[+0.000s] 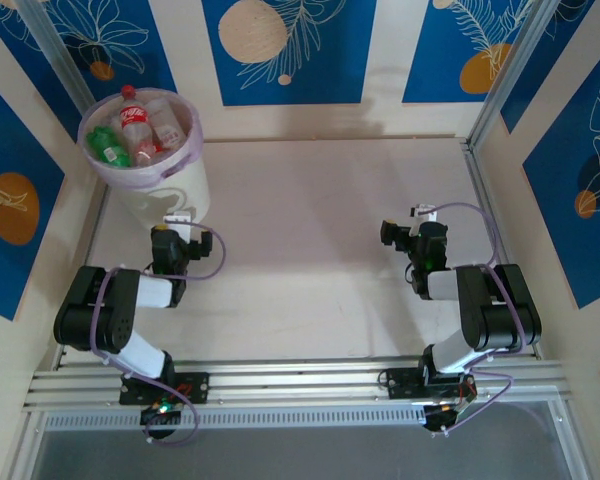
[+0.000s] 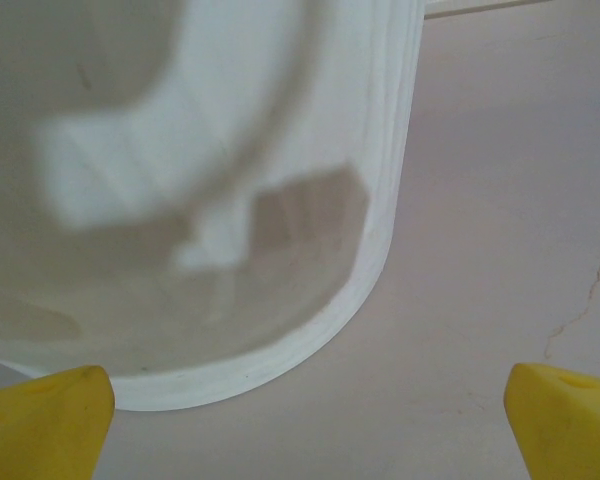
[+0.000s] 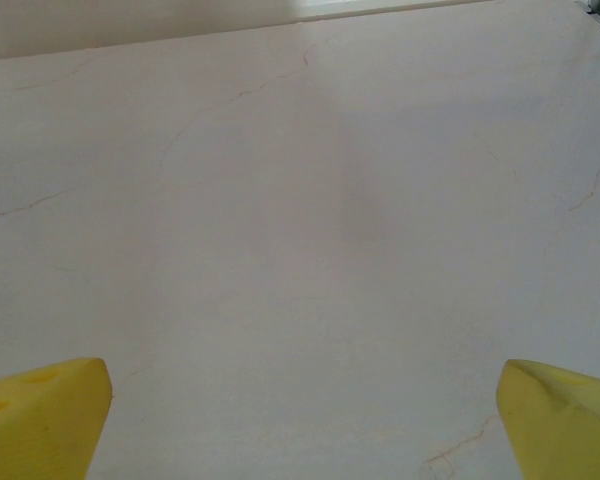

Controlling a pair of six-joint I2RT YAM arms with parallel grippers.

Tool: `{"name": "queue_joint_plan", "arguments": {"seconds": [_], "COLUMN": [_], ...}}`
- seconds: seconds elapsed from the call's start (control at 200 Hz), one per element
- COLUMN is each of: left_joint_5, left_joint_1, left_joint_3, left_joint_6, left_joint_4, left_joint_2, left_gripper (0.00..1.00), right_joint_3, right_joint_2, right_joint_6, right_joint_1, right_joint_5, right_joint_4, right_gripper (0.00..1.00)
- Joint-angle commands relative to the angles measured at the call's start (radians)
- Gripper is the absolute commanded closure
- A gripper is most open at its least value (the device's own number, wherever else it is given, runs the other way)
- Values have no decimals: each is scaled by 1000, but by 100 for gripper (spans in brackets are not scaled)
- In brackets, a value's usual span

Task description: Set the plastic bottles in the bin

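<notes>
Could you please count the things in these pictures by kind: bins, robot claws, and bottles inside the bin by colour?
Round white plastic bin with pink liner: 1
Robot claws, both open: 2 (left claw, right claw)
Green plastic bottle: 1
Clear plastic bottles with red labels: 2 distinct; any beneath are hidden
Total: 6

At my left wrist the bin (image 2: 230, 250) is blurred, its wall cut off top and left. From above, the plastic bottles (image 1: 137, 127) overlap; I cannot count them.
</notes>
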Motion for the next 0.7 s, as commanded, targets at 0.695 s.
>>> {"name": "queue_joint_plan", "arguments": {"seconds": [0.695], "left_joint_5": [15], "left_joint_1": [7], "left_joint_3": [-8], "left_joint_6": [-15], "left_joint_4": [52], "left_joint_2": [7], "left_gripper": [0], "right_joint_3": [10], "right_joint_2": [4], "right_joint_6": [-1], "right_joint_1": [2], "right_joint_5": [-4], "right_joint_4": [30], "right_gripper": [1]}}
